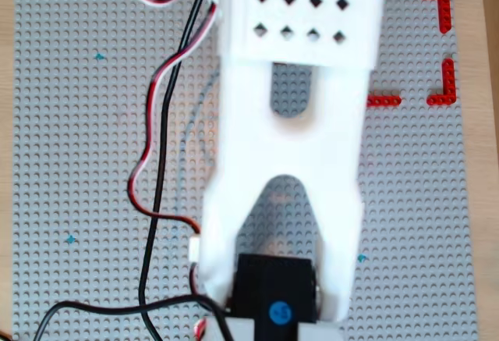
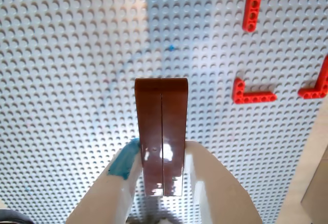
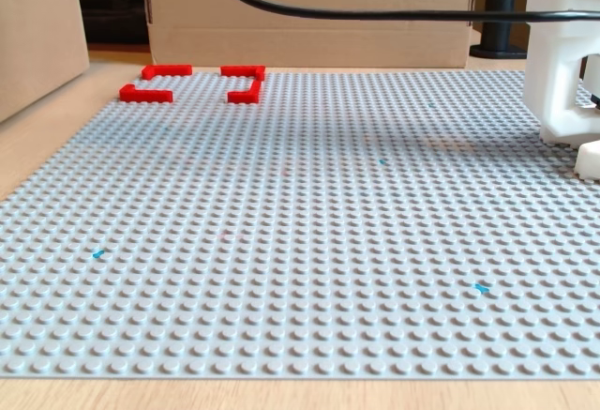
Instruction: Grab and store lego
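In the wrist view the lego (image 2: 161, 131), a long narrow reddish-brown brick with a lengthwise groove, sits between the two pale fingers of my gripper (image 2: 163, 151). The gripper is shut on it and holds it above the grey studded baseplate (image 2: 61, 80). The left finger (image 2: 123, 165) has a blue smear. In the overhead view my white arm (image 1: 288, 146) covers the middle of the baseplate (image 1: 78, 161) and hides gripper and lego. In the fixed view part of the arm (image 3: 562, 53) shows at the right edge, and the gripper tip with the lego at the top left.
Red L-shaped brackets sit on the plate: ahead and to the right in the wrist view (image 2: 253, 96), top right in the overhead view (image 1: 446, 91), far left in the fixed view (image 3: 145, 94). Cables (image 1: 156, 161) trail over the plate. Cardboard boxes (image 3: 309, 35) stand behind it.
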